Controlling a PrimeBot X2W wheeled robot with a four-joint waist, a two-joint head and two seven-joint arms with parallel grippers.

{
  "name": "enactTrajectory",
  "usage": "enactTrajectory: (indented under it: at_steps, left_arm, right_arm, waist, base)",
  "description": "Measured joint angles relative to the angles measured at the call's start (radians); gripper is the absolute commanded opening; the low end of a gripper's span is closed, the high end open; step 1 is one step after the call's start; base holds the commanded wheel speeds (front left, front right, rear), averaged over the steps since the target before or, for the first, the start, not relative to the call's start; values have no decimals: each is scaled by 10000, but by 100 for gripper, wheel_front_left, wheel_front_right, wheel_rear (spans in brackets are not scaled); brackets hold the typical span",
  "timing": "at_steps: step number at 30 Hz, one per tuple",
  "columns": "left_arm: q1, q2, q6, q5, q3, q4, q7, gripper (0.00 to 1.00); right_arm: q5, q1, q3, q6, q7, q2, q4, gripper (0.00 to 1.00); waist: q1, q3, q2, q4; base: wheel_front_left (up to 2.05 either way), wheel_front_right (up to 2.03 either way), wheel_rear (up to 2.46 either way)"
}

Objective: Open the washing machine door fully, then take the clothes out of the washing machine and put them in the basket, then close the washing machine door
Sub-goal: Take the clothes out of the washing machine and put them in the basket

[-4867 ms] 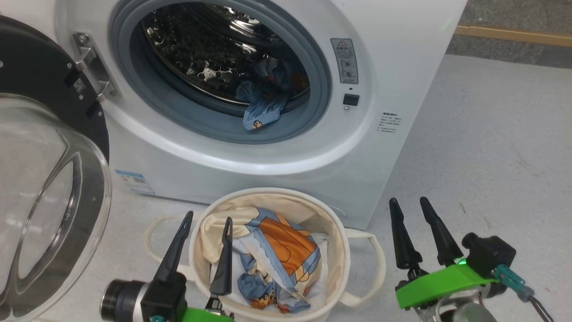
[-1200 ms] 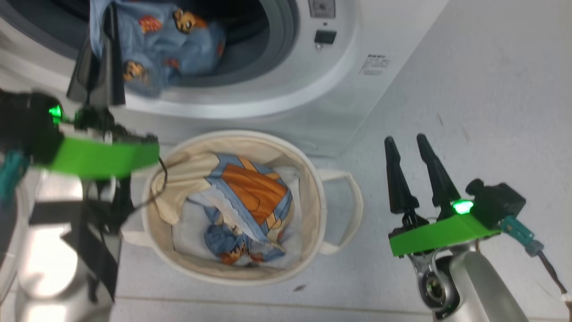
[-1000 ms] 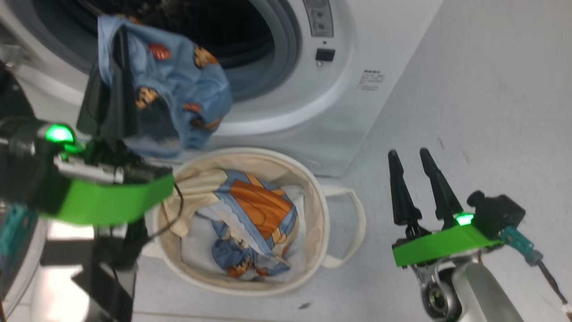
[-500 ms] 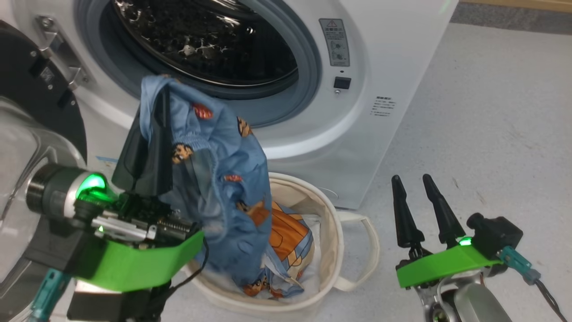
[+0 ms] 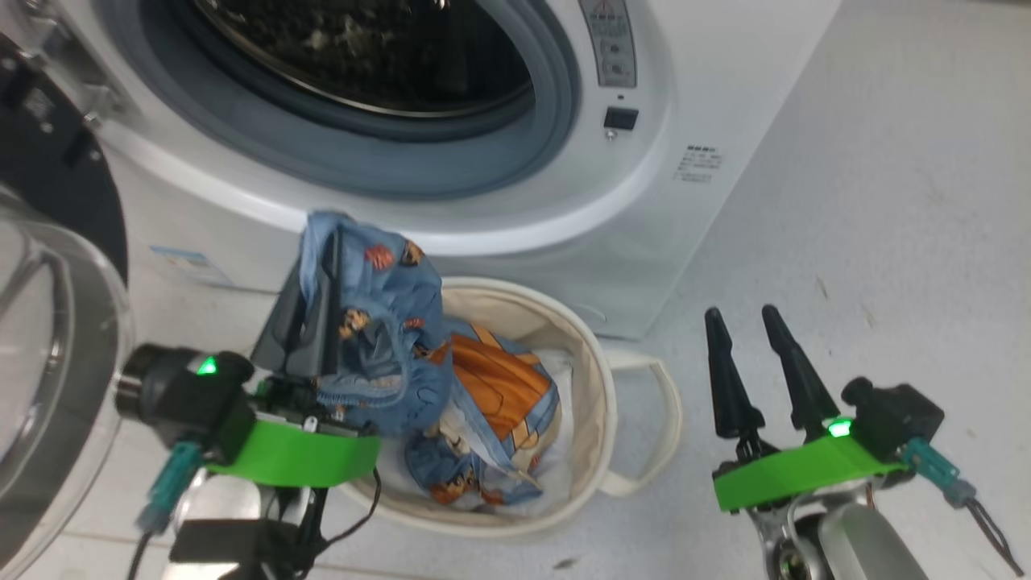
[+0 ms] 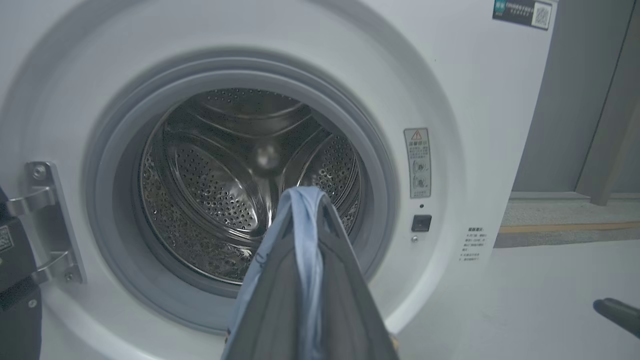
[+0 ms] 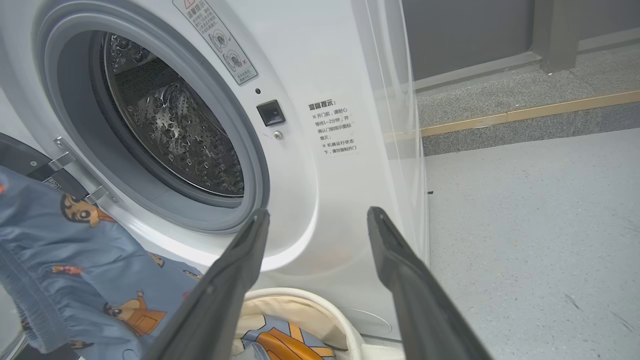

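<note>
1. the light blue garment [image 5: 378, 322] hangs draped over the left gripper [image 5: 326, 258], whose two dark fingers are pressed together with the cloth pinched between them, above the left side of the basket [image 5: 523, 295]
2. its lower folds sag over the basket's left rim and overlap the cream garment [image 5: 499, 387] lying inside; whether the two touch i cannot tell
3. the cream garment, printed orange and blue, takes up the basket's middle, lying on white fabric [image 5: 560, 379]
4. just behind the basket stands the washing machine [image 5: 685, 80], its grey gasket [image 5: 322, 153] and steel drum [image 6: 225, 190] open to view
5. the washing machine door [image 5: 56, 185] stands swung open at the left, its clear bowl close beside the left arm
6. the right gripper [image 5: 741, 312] hovers over the grey floor [image 5: 886, 201] to the right of the basket, fingers spread wide and holding nothing
7. the blue garment is soft and bunched, dotted with small orange-brown bears; in the left wrist view a narrow band of it runs up over the fingertips
</note>
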Motion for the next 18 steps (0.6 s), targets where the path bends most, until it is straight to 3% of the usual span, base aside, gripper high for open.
enactTrajectory:
  at_steps: [7,18]
  left_arm:
    - [-279,10,-44,291,-221,2579,2,0]
    - [-2195,8,-54,928,-832,5655,2,0]
  right_arm:
    - [-63,-568,12,0,0,0,-211,100]
    - [-107,-1226,25,0,0,-2,-504,100]
  waist:
    - [0,879,0,-189]
    - [0,2404,0,-600]
  base:
    - [0,0,0]
    - [0,0,0]
